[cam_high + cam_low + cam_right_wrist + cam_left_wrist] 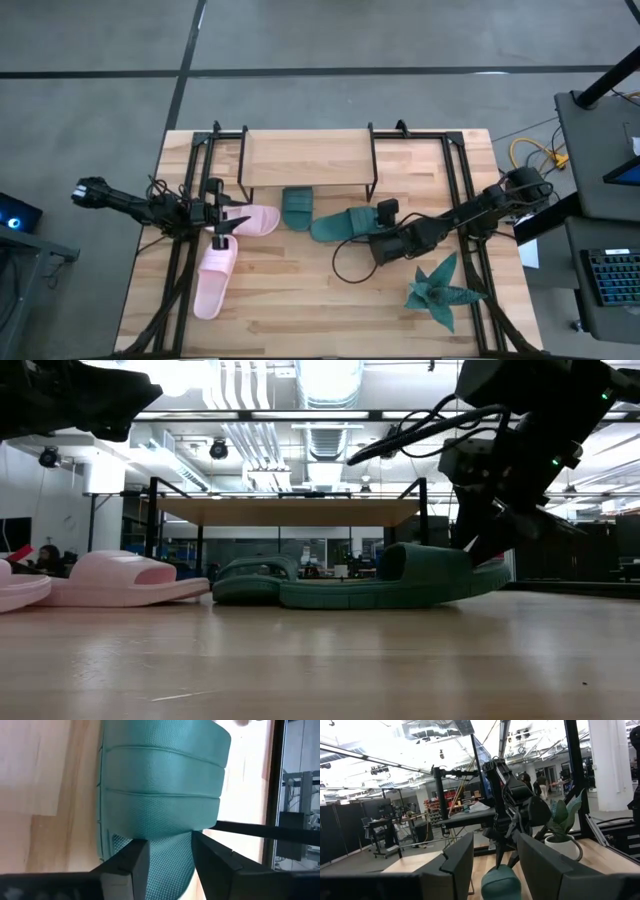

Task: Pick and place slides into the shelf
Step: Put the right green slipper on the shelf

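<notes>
Right pincer [167, 857] grips the toe of a teal slide [340, 225] lying on the table [300, 310], just right of the other teal slide [297, 207] part-way under the shelf [305, 160]. Left pincer [232, 224] sits over the pink slides [222, 262]; it is part open.

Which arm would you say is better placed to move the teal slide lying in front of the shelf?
Right: its claw already straddles that teal slide at one end, while the left claw hovers at the pink slides.
</notes>
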